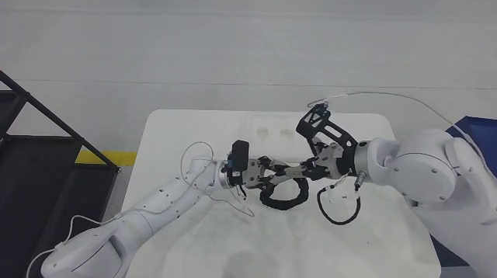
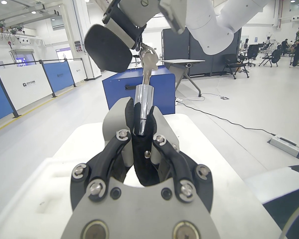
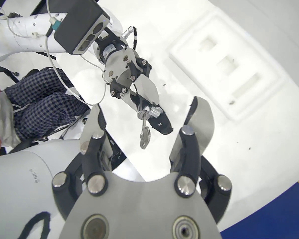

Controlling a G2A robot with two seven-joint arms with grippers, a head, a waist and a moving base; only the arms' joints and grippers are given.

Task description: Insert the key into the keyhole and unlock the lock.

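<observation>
Left gripper clamped on the lock, a chrome cylinder held by its black lower part, up off the table. Key seated in the keyhole on the lock's end face, its bow sticking out clear. Right gripper spread wide, one finger on either side of the key; no contact seen. White foam tray with recesses lies on the table, well apart from both grippers.
</observation>
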